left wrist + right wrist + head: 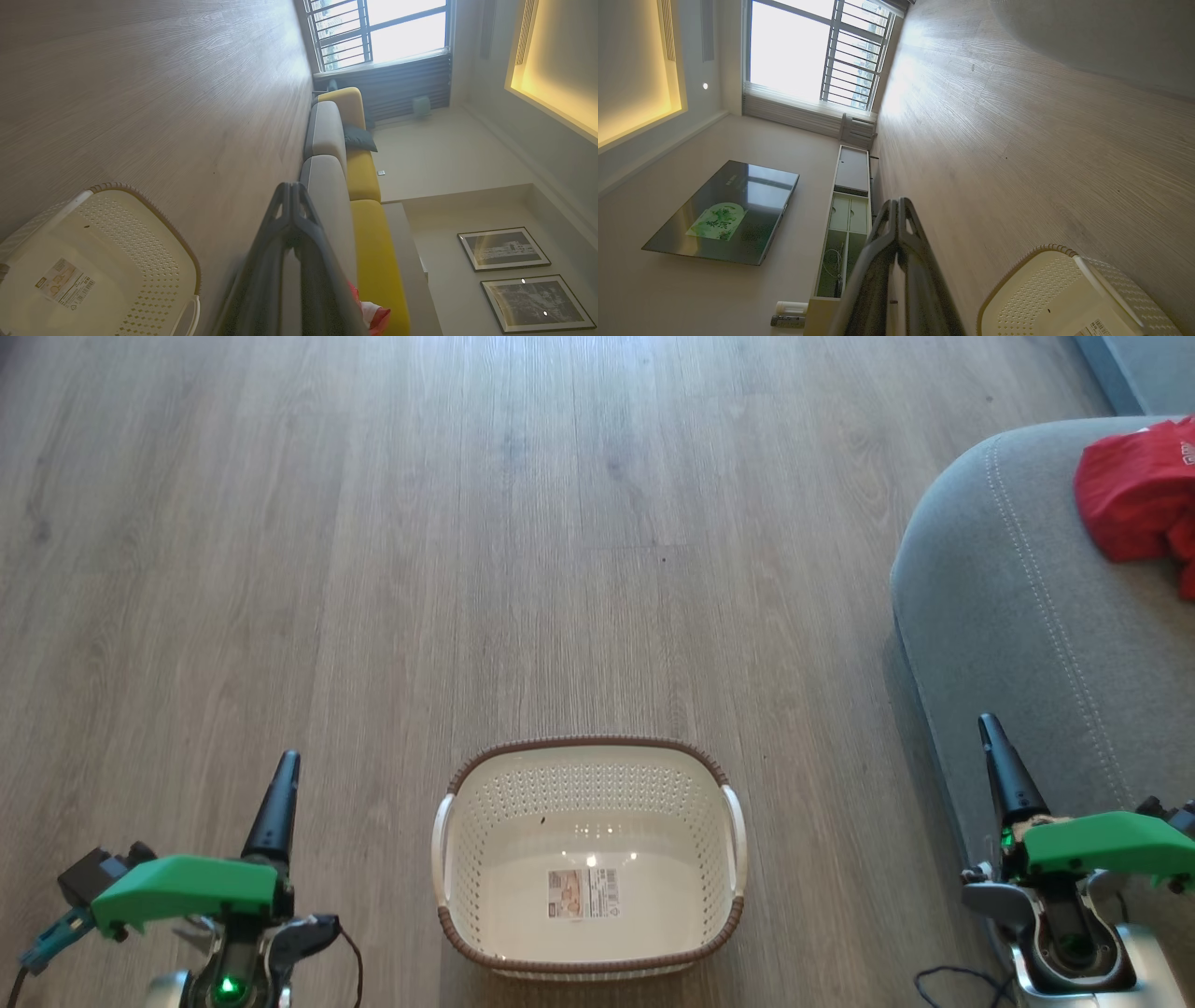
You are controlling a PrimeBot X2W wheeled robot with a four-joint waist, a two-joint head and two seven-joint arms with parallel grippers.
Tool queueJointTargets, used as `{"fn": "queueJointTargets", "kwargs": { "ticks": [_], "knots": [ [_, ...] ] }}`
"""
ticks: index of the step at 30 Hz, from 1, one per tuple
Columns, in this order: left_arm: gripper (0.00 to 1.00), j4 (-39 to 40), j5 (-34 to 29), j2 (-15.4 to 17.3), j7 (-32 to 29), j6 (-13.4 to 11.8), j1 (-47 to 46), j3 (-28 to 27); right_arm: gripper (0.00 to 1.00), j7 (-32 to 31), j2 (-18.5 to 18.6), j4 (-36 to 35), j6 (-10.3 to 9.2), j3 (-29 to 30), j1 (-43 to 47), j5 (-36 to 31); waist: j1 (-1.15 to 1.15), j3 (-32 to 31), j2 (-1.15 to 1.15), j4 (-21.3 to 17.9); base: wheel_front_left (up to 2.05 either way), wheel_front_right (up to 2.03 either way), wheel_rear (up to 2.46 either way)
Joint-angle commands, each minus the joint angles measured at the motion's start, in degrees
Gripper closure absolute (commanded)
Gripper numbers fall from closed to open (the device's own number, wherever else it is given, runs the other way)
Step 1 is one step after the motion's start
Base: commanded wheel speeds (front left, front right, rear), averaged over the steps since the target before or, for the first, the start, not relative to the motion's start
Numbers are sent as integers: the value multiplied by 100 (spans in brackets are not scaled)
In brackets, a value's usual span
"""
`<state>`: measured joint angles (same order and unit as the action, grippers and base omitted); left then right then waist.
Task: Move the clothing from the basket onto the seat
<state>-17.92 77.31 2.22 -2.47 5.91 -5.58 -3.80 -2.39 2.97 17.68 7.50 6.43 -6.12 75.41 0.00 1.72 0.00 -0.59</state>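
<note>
The sticker [583, 893] in the basket [588, 744] is too small to read

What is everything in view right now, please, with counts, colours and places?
basket: one, cream-white with brown rim, on the floor between the grippers, empty except a label sticker
clothing: one heap, red, on the seat
seat: one, grey, right of the basket
floor: one, grey-brown wood, under the basket
sofa back: one, yellow, behind the seat
television: one, dark, on the wall
cabinet: one, pale, below the television
framed pictures: two, dark frames, on the wall behind the sofa
window: one, bright, at the room's far end
left gripper: one, dark fingers, shut, left of the basket
right gripper: one, dark fingers, shut, beside the seat
</note>
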Motion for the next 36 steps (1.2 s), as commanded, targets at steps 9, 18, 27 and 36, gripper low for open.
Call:
{"fn": "queueJointTargets", "kwargs": {
  "ticks": [9,18,27,36],
  "knots": [
    [100,292,717,62,-198,95,-81,-223,100,-207,-6,-295,-1,-37,-31,806,0,-70,0,27,0,0,0],
    [100,361,1282,64,-349,141,-67,-261,100,-359,-8,-347,-1,0,-13,1444,0,-132,0,50,0,0,0],
    [100,386,1485,65,-403,158,-61,-274,100,-414,-8,-366,-1,14,-7,1672,0,-154,0,59,0,0,0],
    [100,386,1485,65,-403,158,-61,-274,100,-414,-9,-366,-1,14,-7,1671,0,-154,0,59,0,0,0]
  ]
}}
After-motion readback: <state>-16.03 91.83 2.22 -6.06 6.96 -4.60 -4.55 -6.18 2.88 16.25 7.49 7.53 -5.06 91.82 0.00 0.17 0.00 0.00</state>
